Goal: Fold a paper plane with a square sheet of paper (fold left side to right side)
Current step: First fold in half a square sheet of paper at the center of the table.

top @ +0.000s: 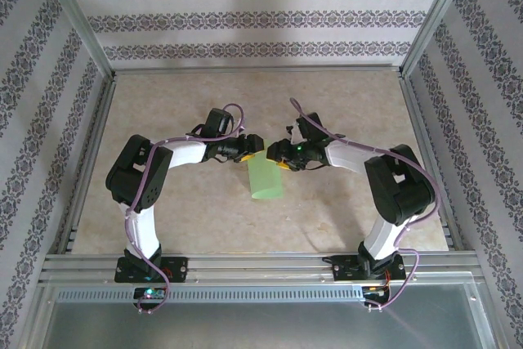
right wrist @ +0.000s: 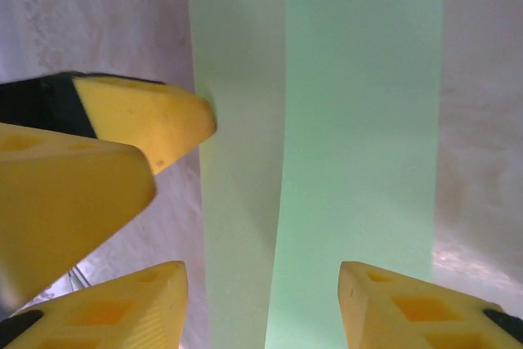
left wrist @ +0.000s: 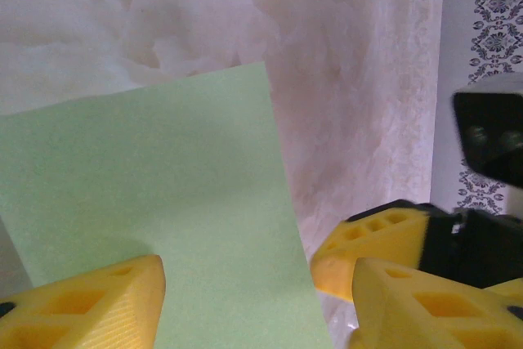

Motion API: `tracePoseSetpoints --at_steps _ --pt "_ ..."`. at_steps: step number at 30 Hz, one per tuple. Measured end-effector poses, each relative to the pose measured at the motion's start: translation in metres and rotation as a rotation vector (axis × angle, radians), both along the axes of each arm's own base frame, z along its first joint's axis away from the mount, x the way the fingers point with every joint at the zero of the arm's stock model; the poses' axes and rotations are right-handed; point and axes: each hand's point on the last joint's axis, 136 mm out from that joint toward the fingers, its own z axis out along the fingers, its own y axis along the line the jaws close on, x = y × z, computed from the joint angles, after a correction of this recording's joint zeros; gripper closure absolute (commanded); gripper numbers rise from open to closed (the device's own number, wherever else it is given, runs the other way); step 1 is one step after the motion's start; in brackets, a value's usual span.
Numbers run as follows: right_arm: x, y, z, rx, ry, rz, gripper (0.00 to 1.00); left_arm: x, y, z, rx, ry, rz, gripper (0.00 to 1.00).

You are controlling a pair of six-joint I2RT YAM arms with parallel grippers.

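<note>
From above, the square sheet of paper (top: 264,177) is seen mid-desk (top: 188,218) as a narrow strip, with the left claw (top: 245,147) and right claw (top: 279,157) at its far end. At the left wrist, flat paper is shown between wide-spread, empty fingers (left wrist: 90,300). At the right wrist, less widely spread, empty fingers (right wrist: 425,308) and a raised flap (right wrist: 237,161) are revealed. The left-to-right fold is judged unfinished, and flattening is called for.

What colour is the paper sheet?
Plain light green paper; clearest in left wrist view.

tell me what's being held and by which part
Nothing looks gripped: the left gripper and right gripper are both open, each straddling the far end of the folded light green paper sheet.
</note>
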Motion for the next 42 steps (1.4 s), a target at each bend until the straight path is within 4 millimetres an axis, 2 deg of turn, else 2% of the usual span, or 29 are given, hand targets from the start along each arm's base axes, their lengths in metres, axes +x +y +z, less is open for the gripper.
tracePoseSetpoints --at_steps 5,11,12,16,23,26,33,38,42 --pt "-0.003 0.007 -0.014 0.013 0.047 0.001 0.67 0.0 0.0 0.0 0.0 0.0 0.0 0.38" --pt "-0.001 0.008 -0.013 0.021 0.042 -0.003 0.98 0.0 0.0 0.0 0.001 0.0 0.0 0.38" --pt "-0.001 0.008 -0.013 0.022 0.044 -0.005 1.0 0.0 0.001 0.0 0.004 0.001 0.002 0.37" --pt "-0.001 0.007 -0.014 0.017 0.044 -0.006 1.0 -0.001 0.006 0.006 0.031 -0.008 0.017 0.34" --pt "-0.001 0.002 -0.02 -0.026 0.04 -0.021 1.0 -0.003 0.022 0.064 0.076 -0.133 0.068 0.32" --pt "-0.001 0.0 -0.022 -0.046 0.037 -0.026 1.0 -0.005 0.029 0.07 0.098 -0.149 0.093 0.32" --pt "-0.004 0.002 -0.024 -0.068 0.023 -0.009 1.0 -0.019 0.04 0.03 0.181 -0.03 0.124 0.32" --pt "-0.003 0.005 -0.023 -0.071 0.016 0.0 1.0 -0.03 0.034 0.003 0.239 0.049 0.116 0.33" --pt "-0.001 0.006 -0.022 -0.069 0.007 0.004 1.0 -0.03 0.027 -0.011 0.283 0.1 0.111 0.36"
